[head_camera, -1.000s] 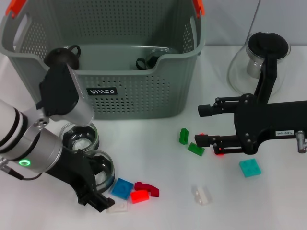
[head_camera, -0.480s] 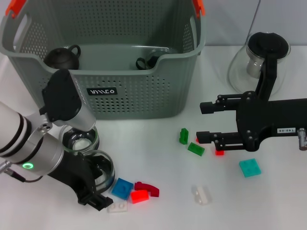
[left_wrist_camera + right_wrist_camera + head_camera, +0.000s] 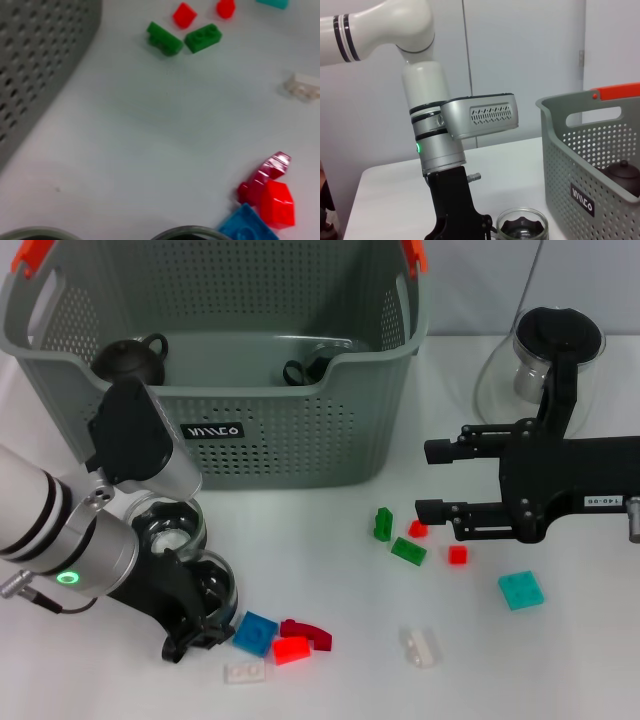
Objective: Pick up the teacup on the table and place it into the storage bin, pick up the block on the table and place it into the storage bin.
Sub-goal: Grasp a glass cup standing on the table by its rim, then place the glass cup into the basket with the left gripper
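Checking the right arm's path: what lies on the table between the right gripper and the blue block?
In the head view, a small red block and two green blocks lie between the right gripper and the blue block, then bare table.

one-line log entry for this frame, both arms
left tool: low at glass teacup, grip unclear | right tool: open above small red block | storage bin: dark teapots inside, no blocks seen

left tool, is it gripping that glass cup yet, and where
Cannot tell: the left tool sits at the rim of the nearer glass teacup, its fingers hidden. The right tool is open, empty.
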`<state>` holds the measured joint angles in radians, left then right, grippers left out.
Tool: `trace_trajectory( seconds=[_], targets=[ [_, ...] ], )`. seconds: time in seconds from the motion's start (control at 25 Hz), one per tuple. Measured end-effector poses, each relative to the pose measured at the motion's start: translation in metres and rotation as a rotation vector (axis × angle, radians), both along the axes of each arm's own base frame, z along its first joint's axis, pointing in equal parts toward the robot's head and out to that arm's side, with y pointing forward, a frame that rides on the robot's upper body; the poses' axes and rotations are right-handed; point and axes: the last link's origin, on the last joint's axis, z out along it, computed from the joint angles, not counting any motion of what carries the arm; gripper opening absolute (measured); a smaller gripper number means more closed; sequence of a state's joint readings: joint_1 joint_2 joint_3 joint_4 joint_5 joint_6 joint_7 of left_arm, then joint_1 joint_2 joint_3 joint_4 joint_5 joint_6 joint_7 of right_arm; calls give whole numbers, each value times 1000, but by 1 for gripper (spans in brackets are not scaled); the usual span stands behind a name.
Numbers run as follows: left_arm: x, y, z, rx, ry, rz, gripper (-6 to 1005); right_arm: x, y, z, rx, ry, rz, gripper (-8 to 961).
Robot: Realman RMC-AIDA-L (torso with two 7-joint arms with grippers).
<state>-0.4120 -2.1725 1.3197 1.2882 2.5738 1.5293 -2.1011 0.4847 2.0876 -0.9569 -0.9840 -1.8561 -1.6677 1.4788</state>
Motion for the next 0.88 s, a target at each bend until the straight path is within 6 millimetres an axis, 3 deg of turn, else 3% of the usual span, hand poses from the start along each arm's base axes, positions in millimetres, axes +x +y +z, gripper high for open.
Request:
trace_trajectory(
  seconds=[0.28,0.36,0.64,0.88],
  targets=[
    [1,-1,-3,-10,7,8,373,0,2,2,9,2,0,718],
    [2,-1,-2,-9,1,7,130,0,2,3,13,3,-1,718],
    [5,-5,1,-16,-10,20,57,0,2,4,15,2,-2,719],
    [38,-22,28,-98,-253,52,56,6,0,8,6,-6,-14,719]
  ],
)
